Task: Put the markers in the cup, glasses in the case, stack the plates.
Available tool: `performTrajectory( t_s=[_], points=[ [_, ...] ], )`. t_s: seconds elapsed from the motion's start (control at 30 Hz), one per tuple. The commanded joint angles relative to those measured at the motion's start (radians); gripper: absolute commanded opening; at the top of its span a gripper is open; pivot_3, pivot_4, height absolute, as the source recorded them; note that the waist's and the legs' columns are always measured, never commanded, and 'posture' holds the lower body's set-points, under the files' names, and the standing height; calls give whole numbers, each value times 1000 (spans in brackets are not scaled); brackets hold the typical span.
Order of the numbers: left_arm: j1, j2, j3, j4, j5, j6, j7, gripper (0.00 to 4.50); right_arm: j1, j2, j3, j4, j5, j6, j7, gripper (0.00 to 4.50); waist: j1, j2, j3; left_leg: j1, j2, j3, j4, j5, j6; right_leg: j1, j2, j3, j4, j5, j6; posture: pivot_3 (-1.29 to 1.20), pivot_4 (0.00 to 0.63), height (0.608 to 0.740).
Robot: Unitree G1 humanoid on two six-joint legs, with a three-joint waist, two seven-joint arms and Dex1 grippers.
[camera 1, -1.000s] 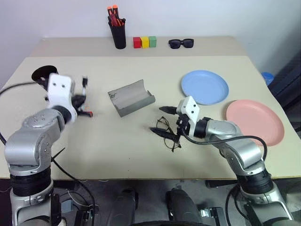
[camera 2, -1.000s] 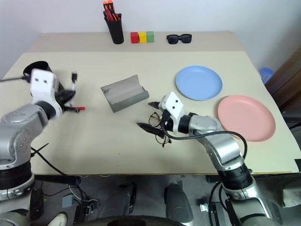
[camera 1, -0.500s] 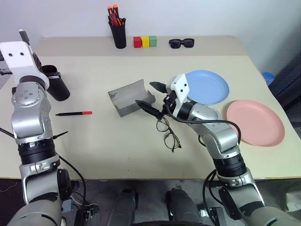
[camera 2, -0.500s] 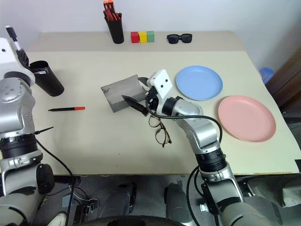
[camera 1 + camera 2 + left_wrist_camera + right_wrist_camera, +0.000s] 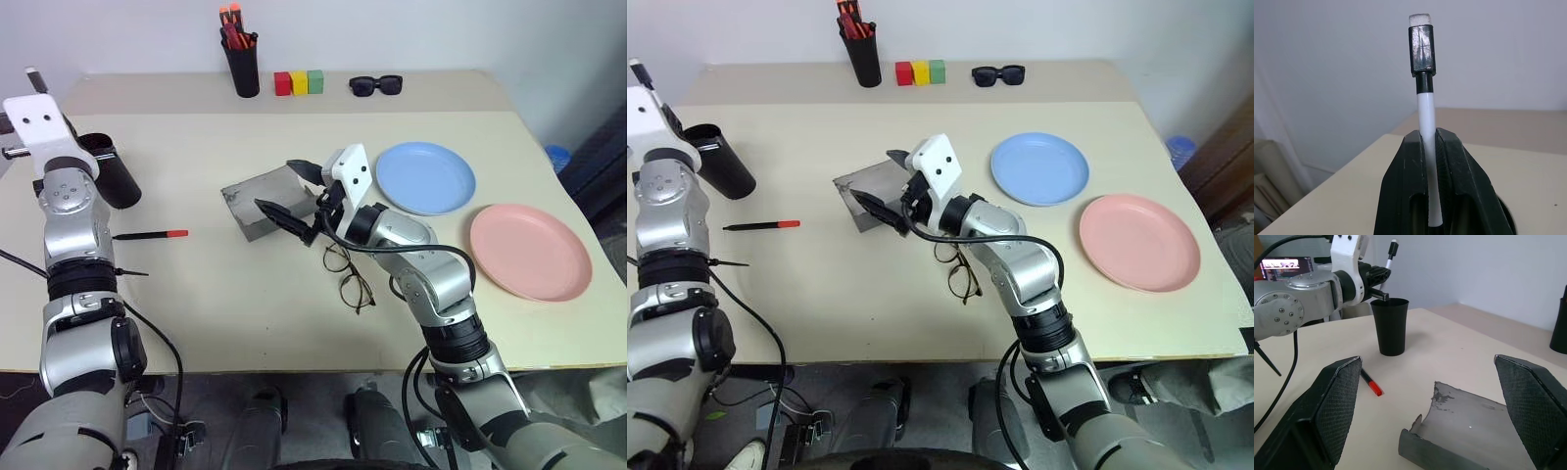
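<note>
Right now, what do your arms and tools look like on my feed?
Both arms are silver-grey metal segments with rounded joints and black collars, each ending in a white boxy wrist housing. Thin black cables loop along both forearms. The right tool has two broad black fingers with cross-hatched textured pads. The left tool has black fingers too.

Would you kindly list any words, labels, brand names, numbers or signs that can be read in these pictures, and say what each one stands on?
No text can be read in any view.
The screen glowing behind the left arm shows bright bands, too small and blurred to read.
The cap of the white marker held in the left gripper bears only scuffs, no lettering.
The case, cup, blue plate and pink plate are plain.
</note>
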Motion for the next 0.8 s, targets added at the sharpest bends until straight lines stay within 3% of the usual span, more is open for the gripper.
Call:
performTrajectory(
  t_s=[0.03, 0.2, 0.3, 0.5, 0.8],
  points=[
    [-37, 25, -6, 38, 7, -58, 5, 26, -16, 11, -2, -27, 3, -19, 0, 4418, -1, 0, 0, 0, 0, 0, 0, 0, 0, 0, 0, 0, 1, 0, 0, 0, 150, 740],
    [-62, 20, -2, 121, -6, -86, 16, 26, -11, 14, 5, -35, 3, -19, 2, 4418, -2, 0, 0, 0, 0, -1, 1, 3, 0, 0, 0, -1, 1, 1, -2, 0, 150, 740],
    [-66, 18, -3, 142, -11, -98, 21, 1096, -7, 13, 6, -38, 4, -19, 2, 4418, -6, 0, 0, 0, 0, -1, 1, 3, 0, 0, 0, -1, 1, 2, -2, 0, 150, 740],
    [-76, 13, -7, 164, -13, -109, 26, 4201, -3, 11, 11, -43, 8, -16, 7, 4418, -22, 0, 0, 0, -1, -2, 0, 3, 0, 0, 0, -1, 1, 2, -2, 0, 150, 740],
    [-97, 6, -7, 96, -48, -123, -26, 4201, -3, 10, 11, -46, 9, -17, 12, 4418, -24, 0, 0, 0, -1, -2, 0, 3, 0, 0, 0, -1, 2, 2, -2, 0, 150, 740]
  ],
)
